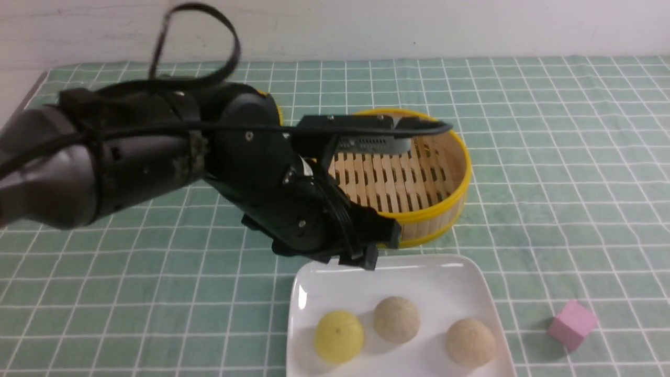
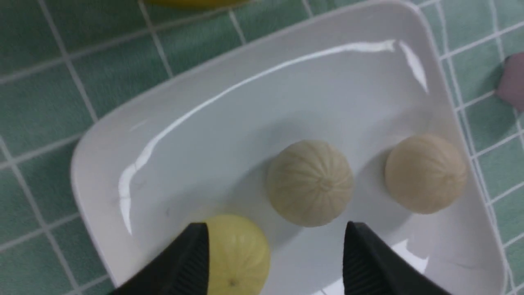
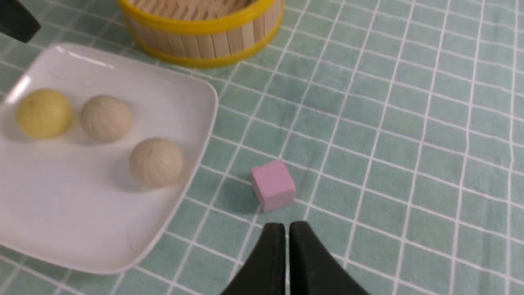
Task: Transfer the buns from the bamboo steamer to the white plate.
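Buns (image 1: 339, 336) (3) on white plate (image 1: 419, 272); left gripper (image 2: 276, 229) wide apart above, right gripper (image 3: 286, 229) pinched together, empty.

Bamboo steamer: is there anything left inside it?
Only the bare slatted floor shows inside the bamboo steamer; nothing lies on the part in view. The left arm covers the floor's left side, so that bit can't be seen.
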Available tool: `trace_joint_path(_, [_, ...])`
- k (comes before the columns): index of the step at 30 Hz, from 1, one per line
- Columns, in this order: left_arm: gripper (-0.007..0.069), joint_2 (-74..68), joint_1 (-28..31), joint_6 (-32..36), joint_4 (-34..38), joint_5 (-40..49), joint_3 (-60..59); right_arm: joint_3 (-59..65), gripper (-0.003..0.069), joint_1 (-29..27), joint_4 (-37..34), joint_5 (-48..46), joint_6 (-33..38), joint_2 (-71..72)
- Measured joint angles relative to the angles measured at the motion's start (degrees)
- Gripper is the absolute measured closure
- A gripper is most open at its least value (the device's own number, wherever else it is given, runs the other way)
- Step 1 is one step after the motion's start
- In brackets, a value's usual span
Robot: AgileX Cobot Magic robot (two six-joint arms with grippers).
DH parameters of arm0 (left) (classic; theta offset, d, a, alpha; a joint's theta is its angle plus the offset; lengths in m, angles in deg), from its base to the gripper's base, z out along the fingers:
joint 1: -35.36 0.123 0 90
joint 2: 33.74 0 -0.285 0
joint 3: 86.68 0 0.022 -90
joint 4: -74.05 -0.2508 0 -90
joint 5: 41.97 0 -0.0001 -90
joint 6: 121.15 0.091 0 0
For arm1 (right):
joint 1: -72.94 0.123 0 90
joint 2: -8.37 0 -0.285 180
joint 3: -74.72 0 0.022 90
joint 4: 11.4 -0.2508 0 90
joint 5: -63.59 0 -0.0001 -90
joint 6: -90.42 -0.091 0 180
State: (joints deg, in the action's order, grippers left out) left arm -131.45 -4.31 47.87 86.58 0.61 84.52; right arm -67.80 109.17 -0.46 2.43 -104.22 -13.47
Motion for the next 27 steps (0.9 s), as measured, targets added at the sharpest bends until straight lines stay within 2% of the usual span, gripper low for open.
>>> trace_joint_path(3, [0.0298,1.8,0.0,-1.4,-0.7,1.6,0.3,5.6,0.0637,0.0,-6.2,11.5,4.9,5.4])
trace_joint_path(8, [0.0564,1.8,0.0,-0.6,-2.3,3.9,0.3,14.9,0.0674,0.0,-14.7,28.0,13.6,6.3])
trace_joint_path(11, [0.0614,1.8,0.0,-0.5,-3.1,4.0,0.3,17.6,0.0674,0.0,-18.3,32.5,18.2,5.9])
trace_joint_path(13, [0.0622,1.8,0.0,-0.5,-3.5,4.0,0.3,18.2,0.0674,0.0,-20.3,33.2,20.6,5.9])
trace_joint_path(18, [0.0623,1.8,0.0,-0.5,-4.1,4.0,0.3,18.8,0.0674,0.0,-31.4,33.0,30.4,5.9])
trace_joint_path(22, [0.0623,1.8,0.0,-0.5,-4.2,4.0,0.3,18.8,0.0674,0.0,-34.4,33.2,34.1,5.9])
trace_joint_path(27, [0.0622,1.8,0.0,-0.5,-4.2,4.0,0.3,18.9,0.0673,0.0,-34.5,35.1,34.8,5.9])
